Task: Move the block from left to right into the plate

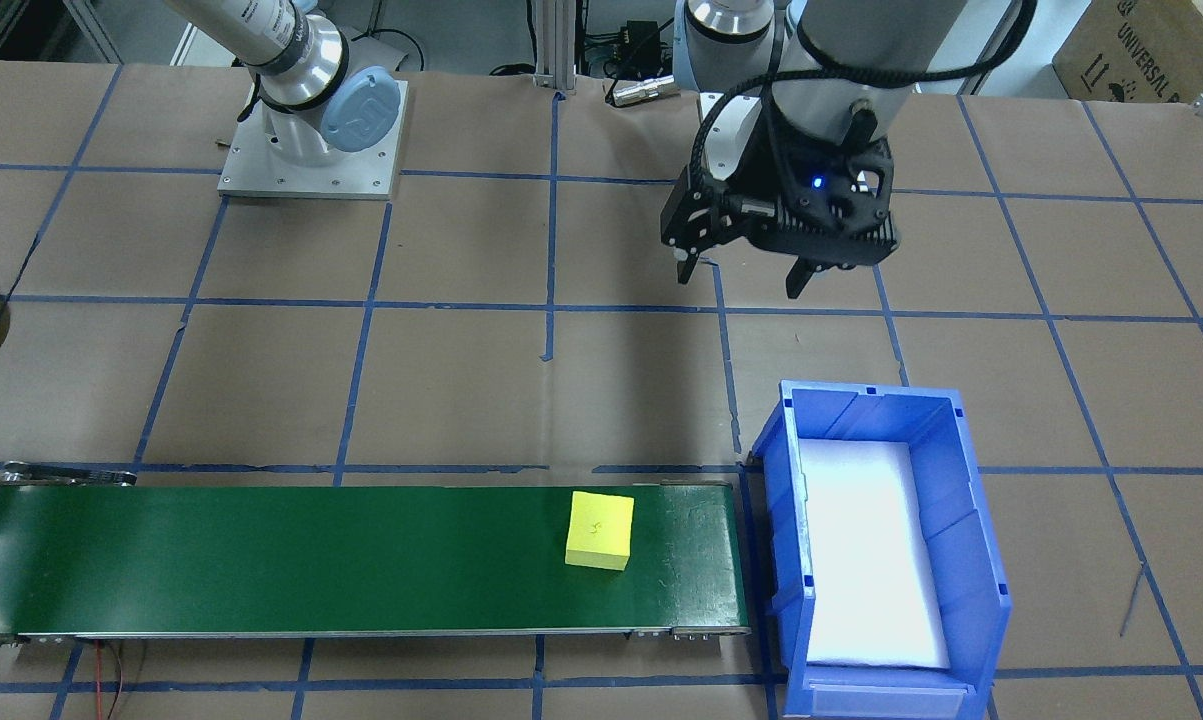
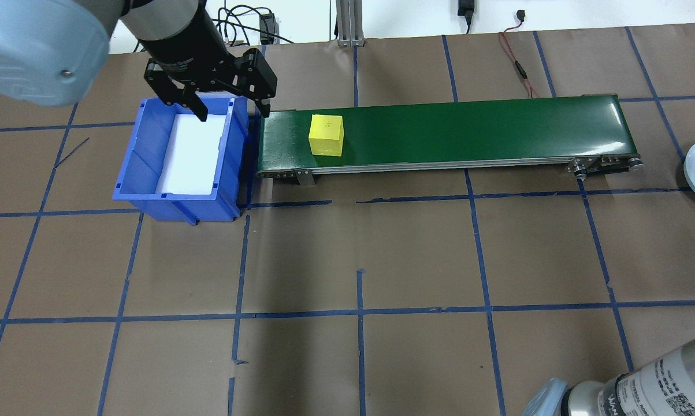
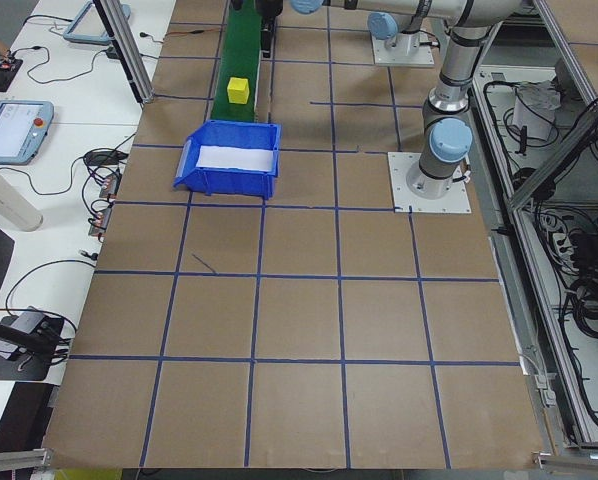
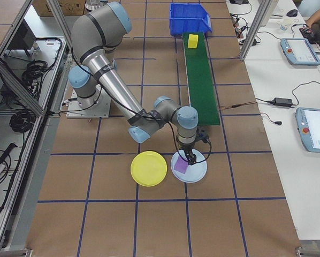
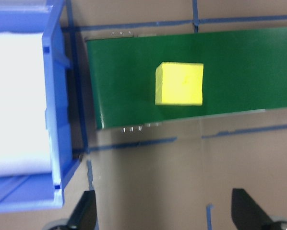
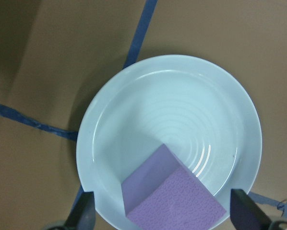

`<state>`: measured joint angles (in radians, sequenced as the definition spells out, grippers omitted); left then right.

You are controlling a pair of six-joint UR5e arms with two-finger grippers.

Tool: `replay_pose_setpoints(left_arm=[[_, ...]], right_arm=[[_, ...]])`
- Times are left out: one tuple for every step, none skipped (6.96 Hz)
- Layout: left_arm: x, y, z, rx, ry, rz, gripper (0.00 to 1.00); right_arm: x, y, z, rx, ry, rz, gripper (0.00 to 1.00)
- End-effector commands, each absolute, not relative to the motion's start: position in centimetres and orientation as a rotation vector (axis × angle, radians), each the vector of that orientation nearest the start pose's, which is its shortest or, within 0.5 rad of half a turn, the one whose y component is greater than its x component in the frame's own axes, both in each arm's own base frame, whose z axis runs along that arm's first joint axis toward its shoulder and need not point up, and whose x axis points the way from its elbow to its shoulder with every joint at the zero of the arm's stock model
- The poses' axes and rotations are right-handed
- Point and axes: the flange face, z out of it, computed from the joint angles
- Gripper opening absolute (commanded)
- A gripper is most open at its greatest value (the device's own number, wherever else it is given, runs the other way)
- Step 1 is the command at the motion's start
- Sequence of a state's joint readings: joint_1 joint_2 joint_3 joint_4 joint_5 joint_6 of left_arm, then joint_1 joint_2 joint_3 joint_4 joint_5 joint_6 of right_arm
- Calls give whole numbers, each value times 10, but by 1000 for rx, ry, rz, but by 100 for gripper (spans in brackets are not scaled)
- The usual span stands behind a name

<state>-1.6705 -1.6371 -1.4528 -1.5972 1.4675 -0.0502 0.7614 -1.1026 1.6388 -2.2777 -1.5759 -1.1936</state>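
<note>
The yellow block [image 1: 600, 530] sat on the belt [image 1: 261, 560] near the bin [image 1: 961, 520], likely awaiting transport. The left hand [image 1: 746, 270] hung wide open and empty nearby. The right hand [image 6: 162, 218] straddled a purple block [image 6: 172, 201] in a pale dish [image 6: 134, 105], fingers apart, beside the yellow plate [image 4: 148, 168].

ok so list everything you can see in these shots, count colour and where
yellow block: 1, yellow, on the green conveyor belt near the bin end
purple block: 1, purple, in the pale blue plate
yellow plate: 1, yellow, bare, beside the pale blue plate
blue bin: 1, blue with white lining, at the belt's end
conveyor belt: 1, green, across the table
tablets: several, on the side benches
left gripper: open, above the table near the bin
right gripper: open over the purple block
</note>
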Motion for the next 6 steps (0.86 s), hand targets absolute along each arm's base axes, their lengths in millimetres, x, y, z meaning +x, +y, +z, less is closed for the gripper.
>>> replay_pose_setpoints(left_arm=[[-176, -468, 503, 48, 3187, 124, 100], [-165, -468, 498, 50, 3069, 83, 100], [-160, -469, 503, 45, 3066, 57, 100], [-149, -472, 500, -4, 3076, 68, 100], [-140, -475, 500, 0, 3080, 71, 100], [-140, -476, 501, -6, 3120, 62, 100]], right_arm=[[-305, -559, 305, -489, 3171, -199, 100], [-238, -581, 330, -470, 3171, -207, 100], [-182, -592, 347, -454, 3162, -232, 100], [-136, -601, 352, -372, 3146, -225, 100], [-93, -610, 350, -332, 3136, -229, 100], [-60, -613, 348, -223, 3125, -220, 100]])
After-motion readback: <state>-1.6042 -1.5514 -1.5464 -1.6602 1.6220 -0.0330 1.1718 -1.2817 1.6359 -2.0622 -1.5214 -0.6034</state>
